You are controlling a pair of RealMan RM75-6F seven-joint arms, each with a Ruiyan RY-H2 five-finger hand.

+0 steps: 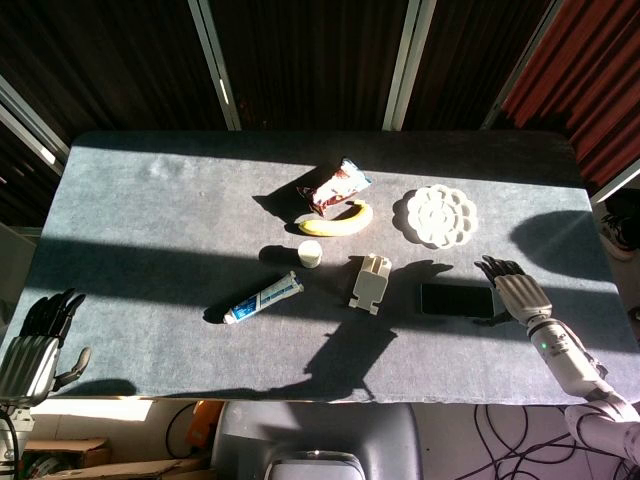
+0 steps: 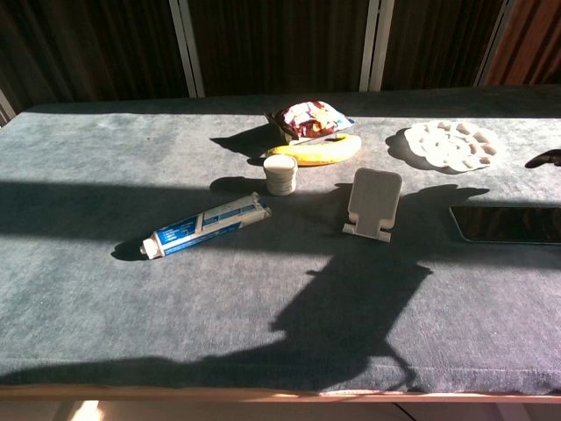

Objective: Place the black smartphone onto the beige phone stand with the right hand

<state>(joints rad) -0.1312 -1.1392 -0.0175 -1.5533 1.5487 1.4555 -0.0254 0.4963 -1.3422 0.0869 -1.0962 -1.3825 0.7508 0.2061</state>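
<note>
The flat black glass-faced smartphone (image 1: 456, 300) lies face up on the grey felt-covered table (image 1: 150, 250), toward the table's right end and nearer the front edge than the back. It has not been lifted. Just to its left stands the beige plastic phone stand (image 1: 369, 283), its sloped back plate rising from a short lipped foot; from the chest view the lip faces the front edge, so the phone will probably have to be tipped up and set down into it from that side.

The right hand (image 1: 513, 290) is at the phone's right end, fingers spread and holding nothing, fingertips reaching over or just beside the short edge; whether they touch it cannot be told. Coming in from the right edge of the table looks deliberate: it leaves the stand unobstructed and lets the fingers close across the phone's narrow end.

The left hand (image 1: 35, 345) hangs off the front left corner, fingers loosely extended, holding nothing, well apart from everything.

A yellow banana (image 1: 338, 221), a crinkled snack packet (image 1: 338, 187), a small white jar (image 1: 310, 255), a blue-and-white toothpaste tube (image 1: 263, 298) and a white flower-shaped palette (image 1: 438, 215) occupy the middle and back, none between phone and stand.
</note>
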